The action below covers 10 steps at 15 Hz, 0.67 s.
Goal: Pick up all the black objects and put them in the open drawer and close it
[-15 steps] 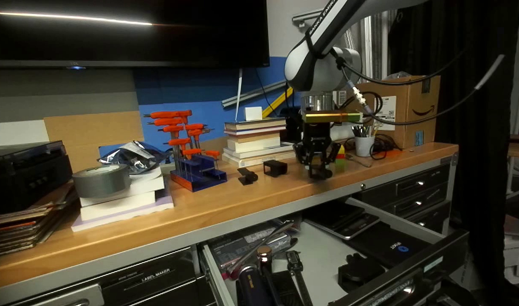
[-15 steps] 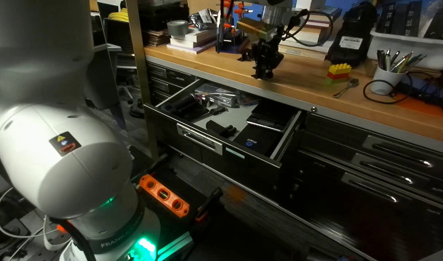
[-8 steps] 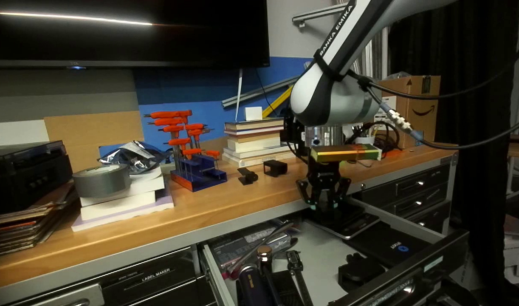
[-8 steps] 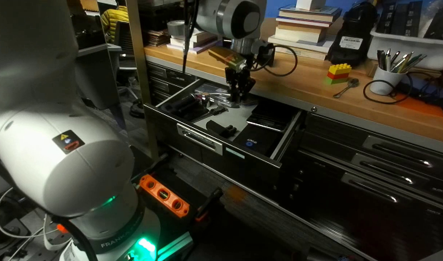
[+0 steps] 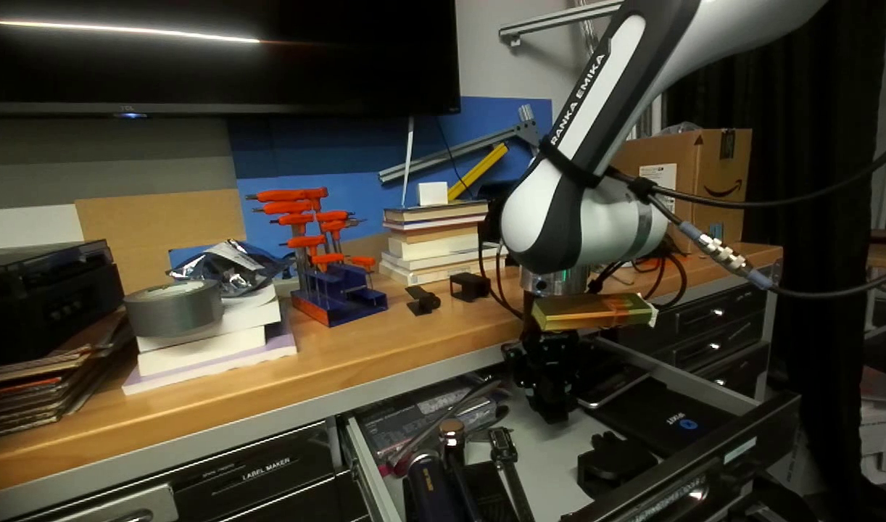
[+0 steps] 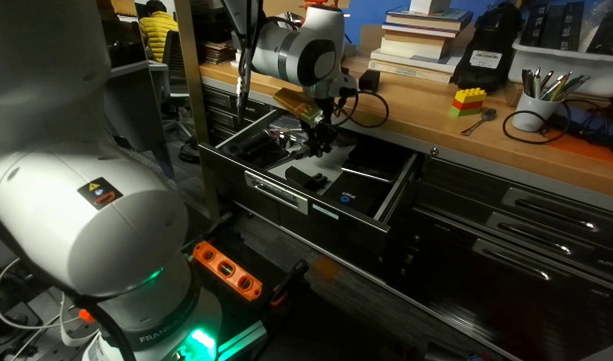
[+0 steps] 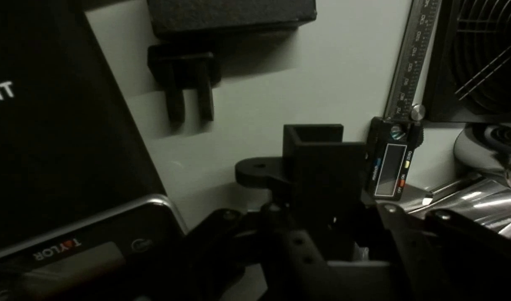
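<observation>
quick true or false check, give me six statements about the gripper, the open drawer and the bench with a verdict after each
1. The gripper is over the open drawer. True.
2. The gripper is empty. False: it holds a black bracket.
3. The roll of tape lies in the drawer. False: the roll of tape lies on a stack of books.
4. A caliper lies in the drawer. True.
5. A small black box stands on the bench. True.
6. The spoon stands in the white cup. False: the spoon lies on the bench, apart from the white cup.
</observation>
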Each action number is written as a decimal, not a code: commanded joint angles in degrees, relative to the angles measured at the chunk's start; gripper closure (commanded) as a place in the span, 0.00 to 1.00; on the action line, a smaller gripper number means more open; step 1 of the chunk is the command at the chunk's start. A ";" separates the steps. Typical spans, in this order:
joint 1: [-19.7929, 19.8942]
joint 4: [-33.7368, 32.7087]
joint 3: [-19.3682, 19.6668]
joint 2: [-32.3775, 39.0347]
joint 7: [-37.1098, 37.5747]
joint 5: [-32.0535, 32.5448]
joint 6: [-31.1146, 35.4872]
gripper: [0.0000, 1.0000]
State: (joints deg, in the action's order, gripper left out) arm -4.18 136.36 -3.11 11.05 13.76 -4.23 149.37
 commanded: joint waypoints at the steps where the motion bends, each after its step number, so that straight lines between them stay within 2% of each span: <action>1: -0.59 -1.95 0.49 3.25 0.75 0.34 3.89 0.87; 10: -0.10 -10.92 2.70 10.86 -0.09 0.55 2.85 0.87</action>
State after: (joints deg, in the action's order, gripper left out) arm -4.16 129.35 -1.21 19.65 13.76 -4.02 152.75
